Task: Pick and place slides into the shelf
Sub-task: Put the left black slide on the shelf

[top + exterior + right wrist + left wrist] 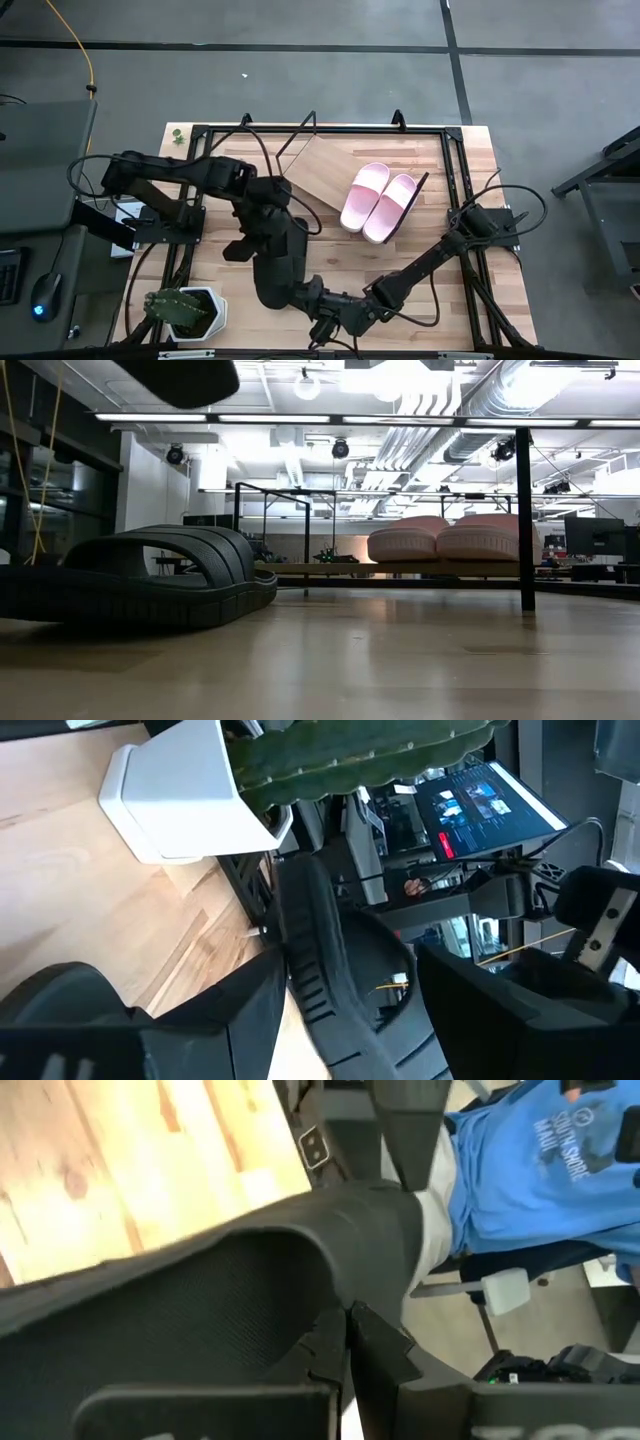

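Your left tool [268, 232], just in front of the shelf [330, 172], is clamped tight on a black slide [275, 262], holding it by the strap above the tabletop [440, 290]. Your right tool [322, 325], farther out from the shelf near the tabletop's front edge, stands partly open around the second black slide [320, 970], its fingers [470, 1010] either side of it. The pink pair [380, 201] sits side by side on the shelf board.
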Available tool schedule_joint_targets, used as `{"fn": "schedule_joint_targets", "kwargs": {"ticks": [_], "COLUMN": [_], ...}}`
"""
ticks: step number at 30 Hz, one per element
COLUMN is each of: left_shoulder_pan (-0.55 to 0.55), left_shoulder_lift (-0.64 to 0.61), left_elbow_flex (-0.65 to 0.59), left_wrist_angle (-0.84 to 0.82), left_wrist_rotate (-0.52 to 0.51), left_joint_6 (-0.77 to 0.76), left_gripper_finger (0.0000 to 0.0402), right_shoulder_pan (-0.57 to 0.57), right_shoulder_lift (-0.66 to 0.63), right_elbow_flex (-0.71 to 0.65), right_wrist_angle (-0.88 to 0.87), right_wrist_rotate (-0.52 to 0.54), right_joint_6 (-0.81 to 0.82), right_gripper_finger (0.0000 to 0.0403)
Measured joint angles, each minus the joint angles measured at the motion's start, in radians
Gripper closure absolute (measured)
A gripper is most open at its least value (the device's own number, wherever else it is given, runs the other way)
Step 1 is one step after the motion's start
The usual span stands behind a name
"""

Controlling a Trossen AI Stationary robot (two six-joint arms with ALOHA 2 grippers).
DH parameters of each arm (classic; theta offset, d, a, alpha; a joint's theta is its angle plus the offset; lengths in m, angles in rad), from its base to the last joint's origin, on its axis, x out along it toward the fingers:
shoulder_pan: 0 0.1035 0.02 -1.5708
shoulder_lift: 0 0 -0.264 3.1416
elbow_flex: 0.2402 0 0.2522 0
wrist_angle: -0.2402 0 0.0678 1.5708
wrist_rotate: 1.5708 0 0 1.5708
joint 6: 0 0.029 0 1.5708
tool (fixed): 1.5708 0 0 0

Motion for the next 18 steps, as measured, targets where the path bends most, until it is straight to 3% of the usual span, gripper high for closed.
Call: {"fn": "schedule_joint_targets", "kwargs": {"ticks": [11,18], "left_shoulder_pan": [0.000,0.000], "left_shoulder_lift": [0.015,0.015], "left_elbow_flex": [0.000,0.000], "left_wrist_angle": [0.005,0.009], "left_wrist_rotate": [0.006,0.007], "left_joint_6": [0.002,0.005], "left_gripper_finger": [0.0401,0.0401], "right_shoulder_pan": [-0.008,-0.028], "right_shoulder_lift": [0.000,0.000], "right_elbow_flex": [0.000,0.000], "right_wrist_angle": [0.002,-0.006], "right_wrist_rotate": [-0.012,-0.074], "right_joint_6": [0.033,0.095], "right_gripper_finger": [0.0187,0.0188]}}
